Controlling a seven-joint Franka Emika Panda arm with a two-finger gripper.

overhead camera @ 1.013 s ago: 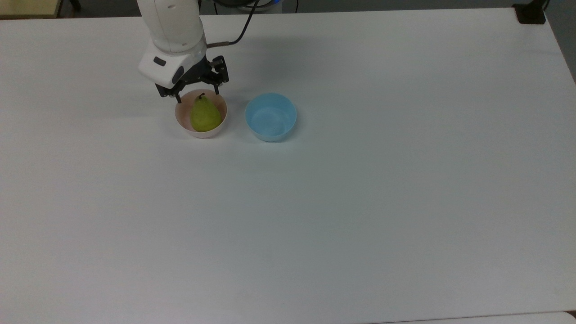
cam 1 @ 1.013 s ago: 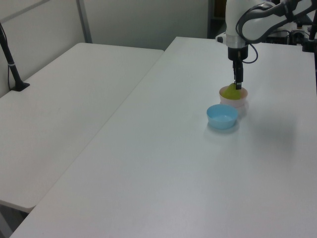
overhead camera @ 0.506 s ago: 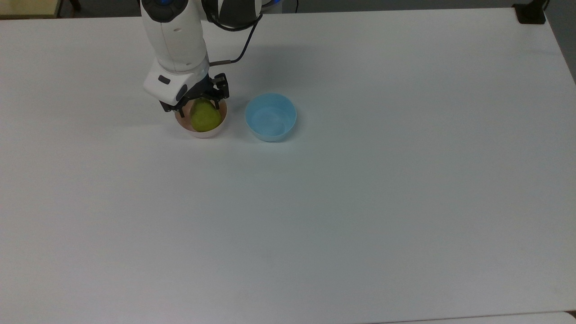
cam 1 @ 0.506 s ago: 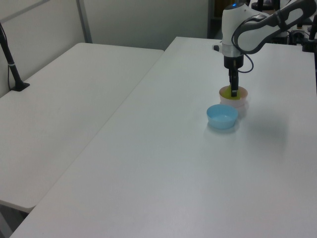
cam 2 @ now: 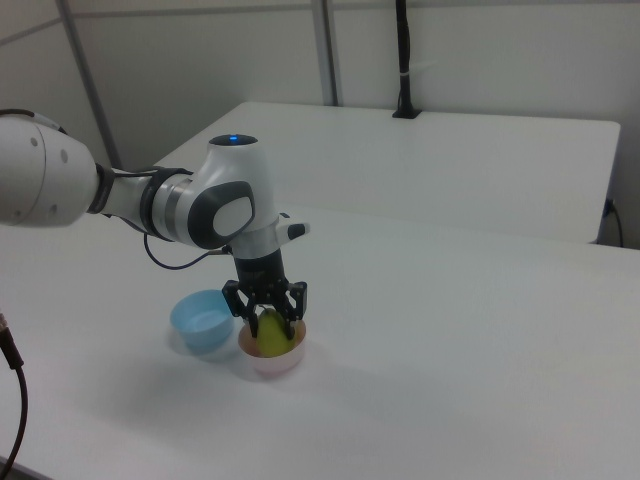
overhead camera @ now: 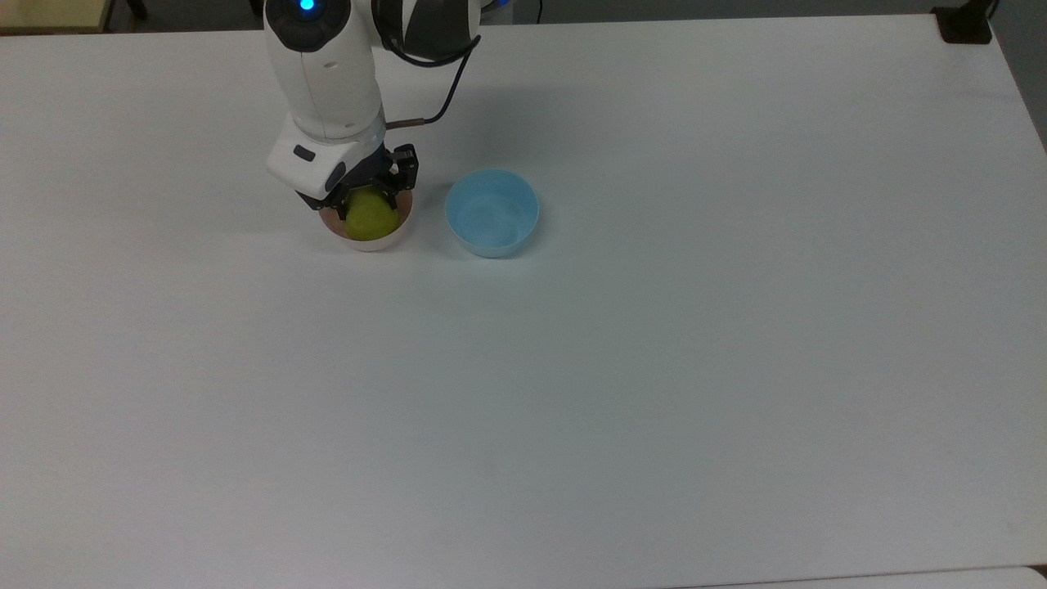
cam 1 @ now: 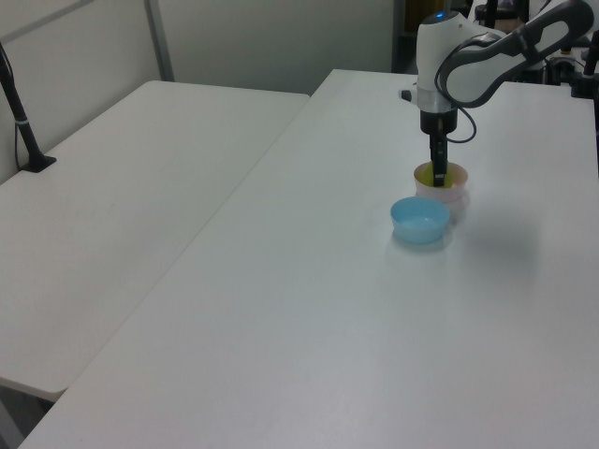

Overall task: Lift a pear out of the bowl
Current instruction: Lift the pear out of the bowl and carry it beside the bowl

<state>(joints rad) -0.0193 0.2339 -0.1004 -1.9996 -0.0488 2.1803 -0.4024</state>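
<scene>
The yellow-green pear (overhead camera: 374, 219) lies in the pale pink bowl (overhead camera: 368, 243) at the top view's upper left. My gripper (overhead camera: 366, 201) points straight down into the bowl, closed on the pear, with one black finger on each side of the pear's upper half. The pear's stem is hidden under the gripper in the top view. In the right view the gripper (cam 2: 267, 324) straddles the pear (cam 2: 270, 337) inside the bowl (cam 2: 271, 363). In the left view the gripper (cam 1: 437, 174) dips into the bowl (cam 1: 444, 195), and a sliver of the pear (cam 1: 427, 175) shows beside it.
A light blue bowl (overhead camera: 492, 213) stands just to the top view's right of the pink bowl, nearly touching it, with nothing inside. It also sits beside the pink bowl as the blue bowl (cam 2: 203, 320) in the right view. The white table (overhead camera: 654, 368) stretches wide around both.
The gripper has come down from above the bowl's far rim until its fingers sit around the pear. Pear and bowls have not moved.
</scene>
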